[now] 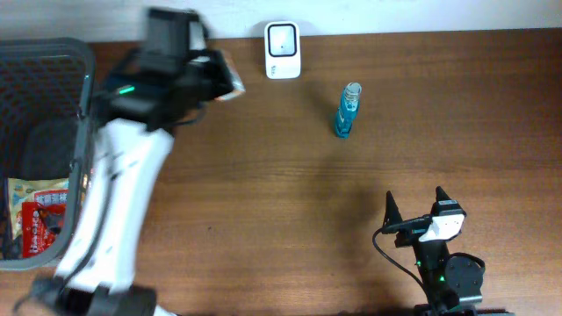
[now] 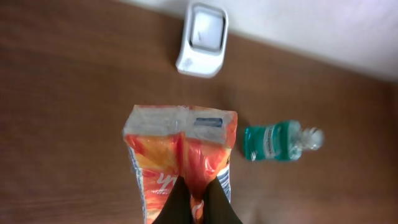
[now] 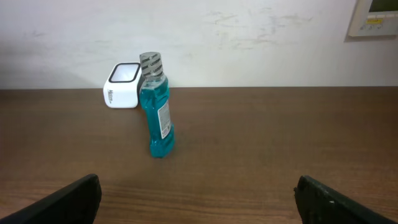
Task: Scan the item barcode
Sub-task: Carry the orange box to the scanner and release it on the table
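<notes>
The mesh basket (image 1: 85, 114) at nine o'clock holds a red-and-yellow packet (image 1: 39, 215). The left gripper (image 2: 196, 193) pinches the orange snack bag (image 2: 180, 143), raised at nine o'clock of the white scanner (image 1: 283, 50), which sits at the table's (image 1: 263, 193) twelve o'clock edge. A blue bottle (image 1: 347, 111) stands at one o'clock. The right gripper (image 1: 415, 209), fingers spread, waits at five o'clock, with bare wood between.

Your left arm (image 1: 118, 184) shows a long white link running into a black housing with a small green light (image 1: 128, 89) on it. The left hand (image 2: 198, 190) has dark, tapering fingers (image 2: 177, 202). Your right hand (image 1: 416, 206) has two black pointed fingers (image 1: 392, 209), a white block (image 1: 442, 226) behind them, a thin black cable (image 1: 384, 248) curving alongside, and a black base (image 1: 458, 276) with a green glow.
</notes>
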`<state>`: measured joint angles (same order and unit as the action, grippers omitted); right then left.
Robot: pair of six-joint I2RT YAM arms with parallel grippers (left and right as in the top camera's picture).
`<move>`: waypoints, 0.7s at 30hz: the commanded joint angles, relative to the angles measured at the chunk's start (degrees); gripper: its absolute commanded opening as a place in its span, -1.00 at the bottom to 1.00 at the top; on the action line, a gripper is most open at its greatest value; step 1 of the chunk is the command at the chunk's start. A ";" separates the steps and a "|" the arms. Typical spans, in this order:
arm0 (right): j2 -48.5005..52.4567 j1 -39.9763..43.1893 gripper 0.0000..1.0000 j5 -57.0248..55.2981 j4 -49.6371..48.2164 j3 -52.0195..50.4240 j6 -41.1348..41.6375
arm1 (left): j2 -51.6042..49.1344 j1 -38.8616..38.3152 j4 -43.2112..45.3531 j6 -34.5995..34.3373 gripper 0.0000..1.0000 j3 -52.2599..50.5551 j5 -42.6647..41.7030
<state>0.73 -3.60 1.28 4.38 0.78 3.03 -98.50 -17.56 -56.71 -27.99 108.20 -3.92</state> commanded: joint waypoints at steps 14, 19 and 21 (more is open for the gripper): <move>-0.26 -0.42 0.97 -0.48 0.13 -0.46 0.20 | -31.65 -13.05 21.64 1.99 -0.97 -0.26 3.74; -0.26 -0.42 0.97 -0.48 0.13 -0.46 0.20 | -32.89 -13.79 21.94 1.97 -0.37 -0.26 3.26; -0.26 -0.42 0.97 -0.48 0.13 -0.46 0.20 | -32.85 -13.92 22.40 1.99 0.21 -0.02 1.99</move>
<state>0.73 -3.60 1.30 4.38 0.78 3.03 -131.07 -30.81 -34.98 -26.52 107.90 -1.02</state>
